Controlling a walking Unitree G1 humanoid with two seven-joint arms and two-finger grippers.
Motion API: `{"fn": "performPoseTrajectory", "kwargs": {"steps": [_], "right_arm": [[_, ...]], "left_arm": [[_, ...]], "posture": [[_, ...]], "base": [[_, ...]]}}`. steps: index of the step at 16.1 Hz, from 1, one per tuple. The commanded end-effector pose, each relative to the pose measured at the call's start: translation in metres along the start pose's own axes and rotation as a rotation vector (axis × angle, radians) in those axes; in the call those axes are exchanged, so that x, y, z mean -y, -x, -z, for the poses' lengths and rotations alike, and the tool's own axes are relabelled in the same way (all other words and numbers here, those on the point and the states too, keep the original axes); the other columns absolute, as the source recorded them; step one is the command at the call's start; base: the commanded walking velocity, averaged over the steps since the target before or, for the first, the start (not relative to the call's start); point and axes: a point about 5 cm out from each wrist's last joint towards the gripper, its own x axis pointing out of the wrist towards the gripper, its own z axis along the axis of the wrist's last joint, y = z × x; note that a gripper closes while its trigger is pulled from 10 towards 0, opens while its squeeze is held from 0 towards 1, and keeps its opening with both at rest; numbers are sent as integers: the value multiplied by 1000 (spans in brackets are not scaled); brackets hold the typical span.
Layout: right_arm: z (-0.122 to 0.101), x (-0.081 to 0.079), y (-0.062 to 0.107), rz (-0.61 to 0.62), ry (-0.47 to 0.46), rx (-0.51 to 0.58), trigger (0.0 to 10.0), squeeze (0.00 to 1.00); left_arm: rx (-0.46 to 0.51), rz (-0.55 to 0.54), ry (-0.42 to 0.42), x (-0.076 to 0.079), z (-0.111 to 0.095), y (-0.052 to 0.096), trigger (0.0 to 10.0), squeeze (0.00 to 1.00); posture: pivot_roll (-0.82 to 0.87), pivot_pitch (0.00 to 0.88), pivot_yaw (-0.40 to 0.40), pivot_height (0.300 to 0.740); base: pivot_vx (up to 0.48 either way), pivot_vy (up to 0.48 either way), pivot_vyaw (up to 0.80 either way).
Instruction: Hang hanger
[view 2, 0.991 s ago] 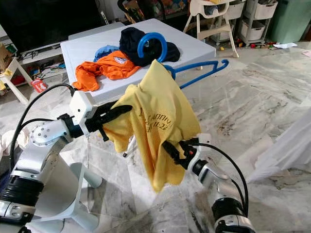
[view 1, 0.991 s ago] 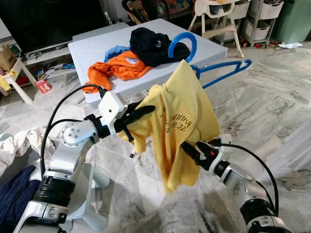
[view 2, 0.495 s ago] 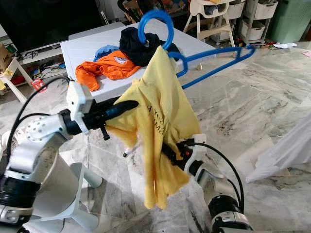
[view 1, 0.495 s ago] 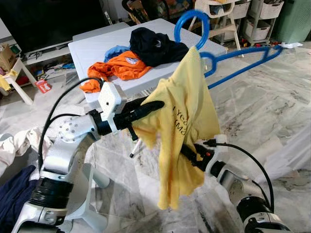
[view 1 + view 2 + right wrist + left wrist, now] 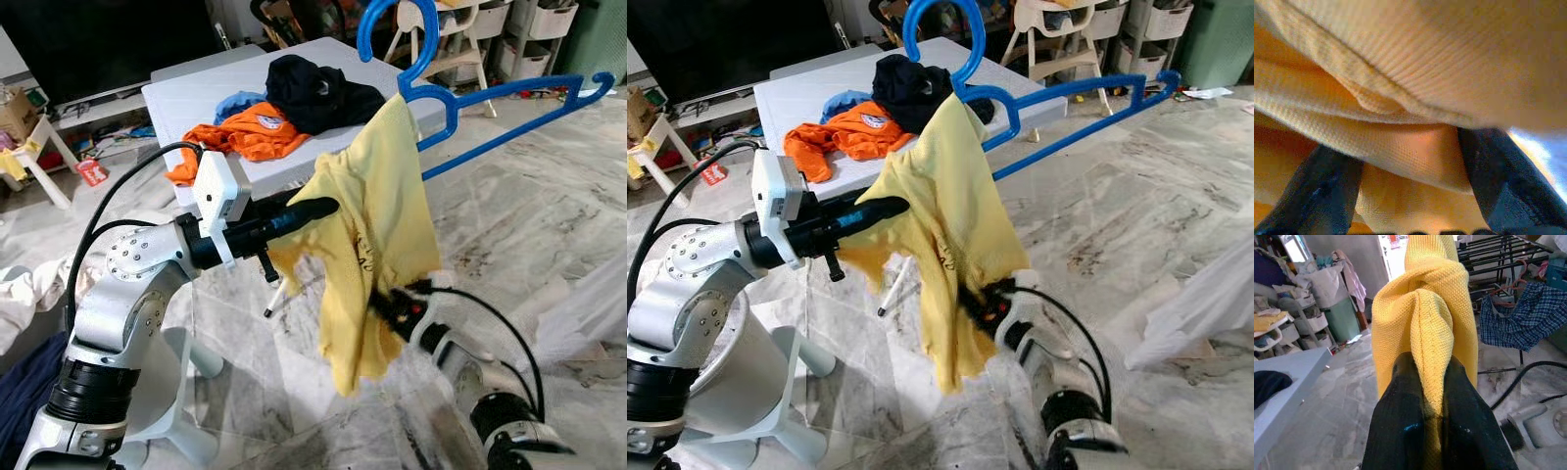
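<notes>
Yellow knit shirt (image 5: 377, 245), pique-textured with dark lettering, hangs in limp folds between the two arms. Nearest, the right gripper (image 5: 387, 311) has its black fingers spread around a bunched lower fold, fabric pressed between them. Farther left, the left gripper (image 5: 315, 209) pinches a ridge of the cloth tight. Above, the blue plastic hanger (image 5: 460, 93) carries the shirt's shoulder, hook up. Beyond, the white table (image 5: 186, 93) holds crumpled orange clothes (image 5: 245, 132) and a dark garment (image 5: 318, 93).
</notes>
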Motion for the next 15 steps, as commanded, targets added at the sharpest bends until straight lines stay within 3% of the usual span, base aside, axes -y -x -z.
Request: {"fn": "performPoseTrajectory", "kwargs": {"steps": [1, 9, 15], "right_arm": [[-3, 3, -1, 49, 1, 11, 0, 0], [-22, 32, 10, 298, 51, 88, 0, 0], [-35, 44, 17, 355, 68, 132, 0, 0]], "left_arm": [[52, -14, -38, -3, -16, 5, 0, 0], [30, -29, -36, -4, -12, 8, 0, 0], [2, -54, -27, -4, -1, 12, 0, 0]], "posture": [[-73, 5, 95, 740], [-81, 1, 93, 740], [-91, 6, 87, 740]], "base": [[0, 0, 0], [0, 0, 0], [0, 0, 0]]}}
